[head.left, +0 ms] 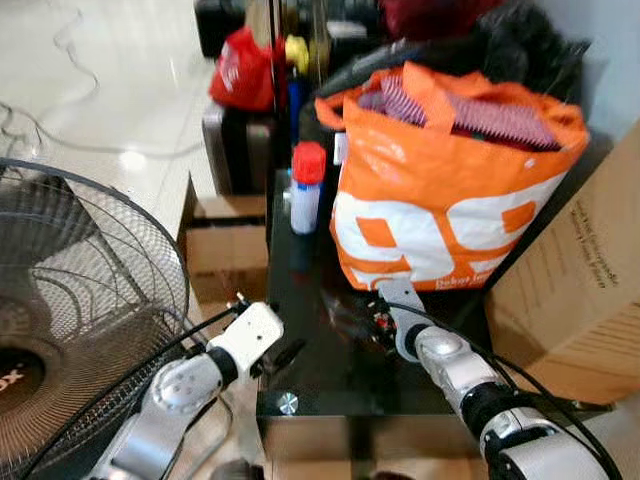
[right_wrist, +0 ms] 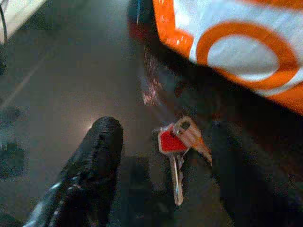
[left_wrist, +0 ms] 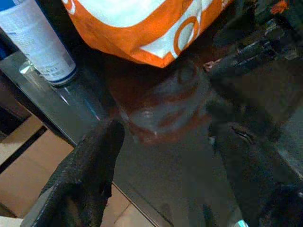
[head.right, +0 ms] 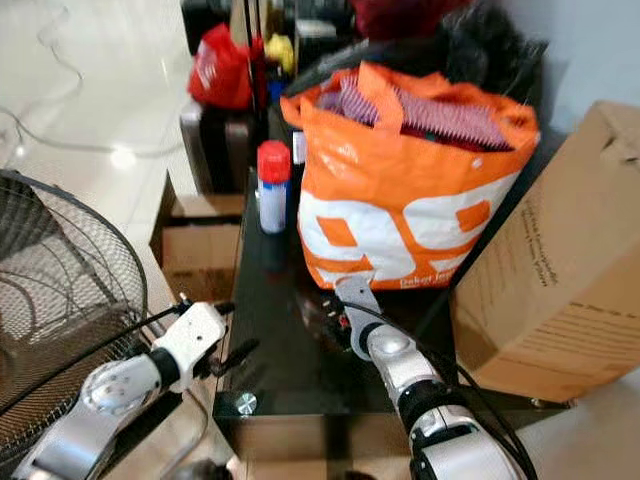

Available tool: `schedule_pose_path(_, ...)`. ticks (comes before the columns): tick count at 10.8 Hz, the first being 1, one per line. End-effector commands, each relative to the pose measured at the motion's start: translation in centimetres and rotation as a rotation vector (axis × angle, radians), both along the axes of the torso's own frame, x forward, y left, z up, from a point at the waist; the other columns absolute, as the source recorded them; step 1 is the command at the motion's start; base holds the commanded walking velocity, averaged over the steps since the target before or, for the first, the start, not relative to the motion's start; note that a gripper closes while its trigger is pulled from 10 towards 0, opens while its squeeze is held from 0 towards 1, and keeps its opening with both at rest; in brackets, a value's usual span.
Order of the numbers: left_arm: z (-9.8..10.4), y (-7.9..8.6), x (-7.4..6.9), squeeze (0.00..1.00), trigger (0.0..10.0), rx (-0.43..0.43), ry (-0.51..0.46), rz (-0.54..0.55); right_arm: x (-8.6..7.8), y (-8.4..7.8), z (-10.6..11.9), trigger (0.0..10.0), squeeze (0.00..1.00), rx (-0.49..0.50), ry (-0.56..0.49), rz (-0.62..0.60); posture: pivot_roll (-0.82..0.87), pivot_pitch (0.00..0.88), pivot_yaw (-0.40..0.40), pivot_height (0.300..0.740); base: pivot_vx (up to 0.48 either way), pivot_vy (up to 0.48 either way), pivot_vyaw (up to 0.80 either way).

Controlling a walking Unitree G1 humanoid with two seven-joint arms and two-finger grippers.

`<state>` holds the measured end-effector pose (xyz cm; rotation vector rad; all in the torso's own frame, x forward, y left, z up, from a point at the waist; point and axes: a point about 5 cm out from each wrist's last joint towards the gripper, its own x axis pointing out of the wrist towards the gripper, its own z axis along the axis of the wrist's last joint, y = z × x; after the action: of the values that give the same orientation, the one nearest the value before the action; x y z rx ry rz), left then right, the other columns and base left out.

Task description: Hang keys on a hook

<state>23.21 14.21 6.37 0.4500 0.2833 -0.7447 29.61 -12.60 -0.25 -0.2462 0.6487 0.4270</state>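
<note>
**Keys flat on the glossy desk, my right gripper spread over them**

So the keys (right_wrist: 177, 146) are lying flat on the black desk (head.left: 330, 370), which is shiny enough to mirror the bag above it. It's a small bunch: one key with a red plastic head, a silvery metal blade, plus a paler key fanned off to the side. In my right wrist view they sit just right of centre, the long blade running toward the bottom of the frame, heads pointing up toward the bag.

My right gripper (right_wrist: 161, 165) is released, its two rough black rubbery fingers spread either side of the bunch, not pinching anything.

The orange bag (head.left: 440, 190) is crinkly plastic with big white lettering, stuffed with striped fabric, centre-right in the head view. A white spray can (head.left: 306, 190) with a red cap stands upright just left of it.

My left gripper (left_wrist: 165, 179) hangs unclenched over the desk's left edge, beside the wire fan grille (head.left: 80, 300).
</note>
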Motion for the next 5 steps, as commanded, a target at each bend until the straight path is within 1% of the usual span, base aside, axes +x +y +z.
schedule_pose_path(1, 0.3, 0.0, -0.3, 0.00, 10.0, -0.006, 0.003, -0.008, 0.2, -0.4, 0.1, 0.6, 0.00, -0.013, -0.010, -0.018, 0.03, 0.163, -0.062, 0.740, 0.000, 0.000, 0.00)
schedule_pose_path(2, 0.6, 0.2, -0.8, 0.00, 10.0, -0.004, 0.008, -0.015, 0.4, -0.7, 0.1, 1.8, 0.00, -0.030, -0.012, -0.025, 0.04, 0.195, -0.060, 0.740, 0.000, 0.000, 0.00)
schedule_pose_path(3, 0.7, 0.3, -1.2, 0.00, 10.0, 0.000, 0.014, -0.019, 0.6, -1.0, 0.2, 2.0, 0.00, -0.040, -0.020, -0.039, 0.05, 0.215, -0.059, 0.740, 0.000, 0.000, 0.00)
schedule_pose_path(4, 0.9, 0.6, -1.9, 0.00, 10.0, 0.008, 0.025, -0.022, 1.0, -1.3, 0.5, 2.2, 0.00, -0.044, -0.032, -0.059, 0.06, 0.230, -0.058, 0.740, 0.000, 0.000, 0.00)
schedule_pose_path(5, 1.0, 0.7, -2.2, 0.00, 10.0, 0.011, 0.031, -0.020, 1.1, -1.3, 0.6, 2.3, 0.00, -0.045, -0.035, -0.058, 0.06, 0.231, -0.059, 0.740, 0.000, 0.000, 0.00)
